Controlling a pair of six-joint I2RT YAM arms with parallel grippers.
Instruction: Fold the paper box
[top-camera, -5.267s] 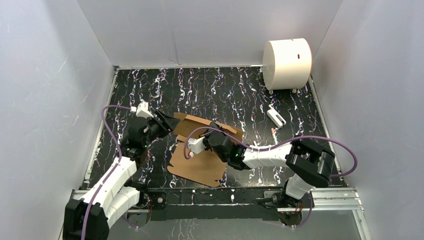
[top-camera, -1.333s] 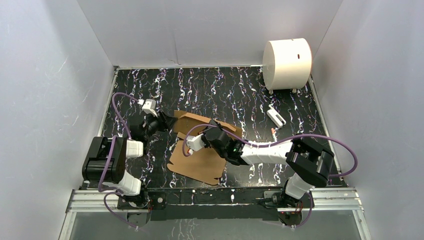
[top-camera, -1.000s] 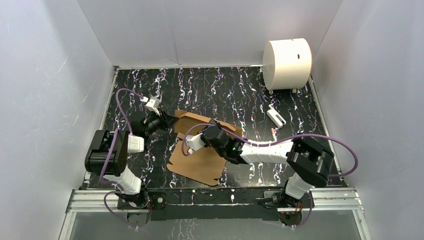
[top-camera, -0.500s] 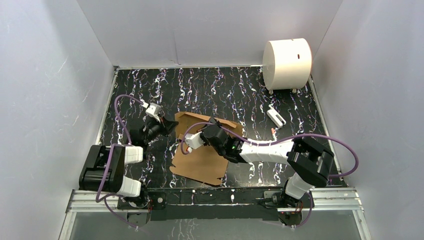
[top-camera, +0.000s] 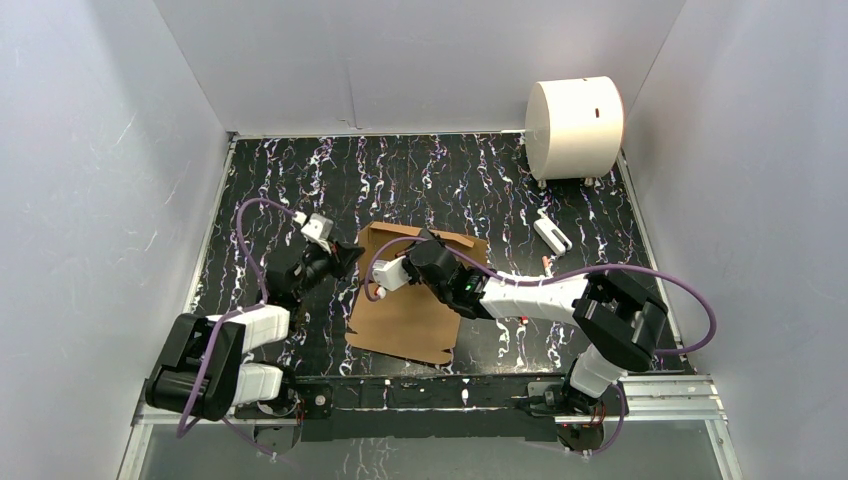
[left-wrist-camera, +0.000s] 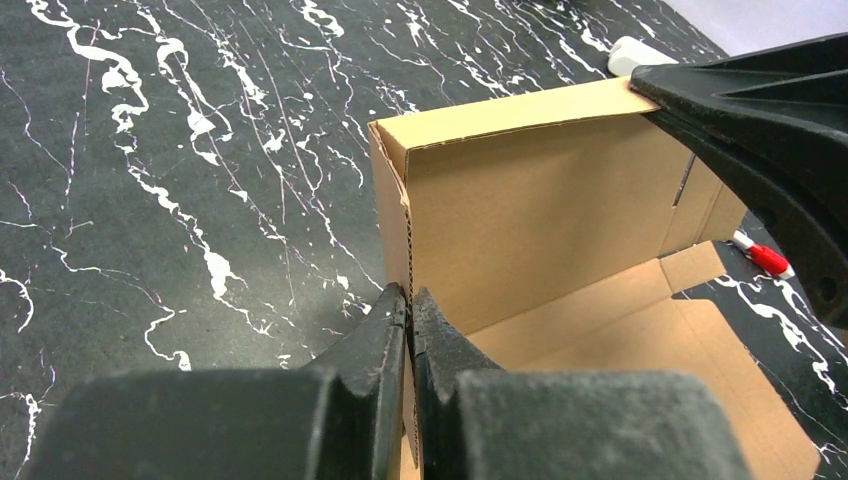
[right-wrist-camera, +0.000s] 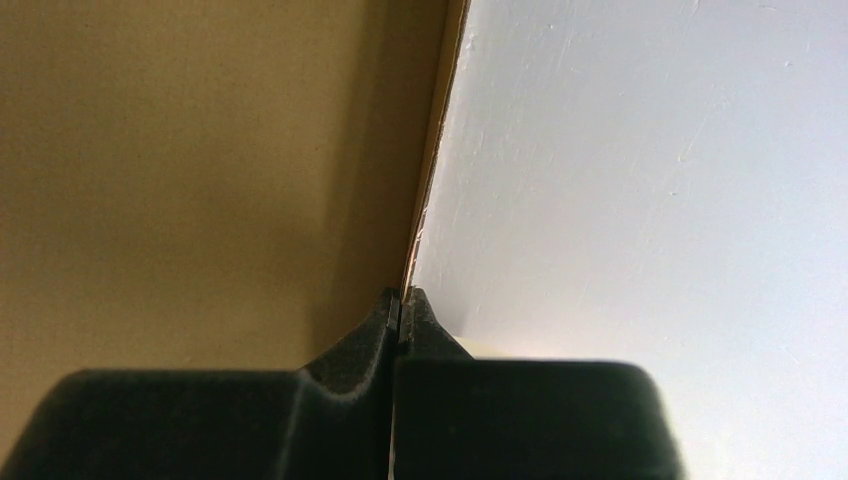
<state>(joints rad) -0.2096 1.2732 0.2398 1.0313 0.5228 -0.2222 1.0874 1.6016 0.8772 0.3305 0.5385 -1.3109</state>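
Observation:
The paper box (top-camera: 400, 320) lies as a brown cardboard sheet in the middle of the table. Its far panel (left-wrist-camera: 540, 210) stands upright, with a short side flap bent round its left end. My left gripper (left-wrist-camera: 408, 296) is shut on the upright edge of that side flap. In the top view it sits at the box's left far corner (top-camera: 352, 258). My right gripper (right-wrist-camera: 400, 296) is shut on the upright panel's top edge and shows above the box (top-camera: 428, 243). Its black fingers (left-wrist-camera: 760, 120) appear near the middle of the panel's top edge. Cardboard (right-wrist-camera: 200, 150) fills the left half of the right wrist view.
A large white cylinder (top-camera: 575, 127) stands at the back right corner. A small white part (top-camera: 552, 233) and a red-tipped piece (left-wrist-camera: 765, 257) lie on the black marbled table (top-camera: 450, 180) right of the box. White walls enclose three sides.
My left gripper has come in towards the box's left corner and shut on the side flap. The far panel stands more upright and the sheet has shifted slightly right.

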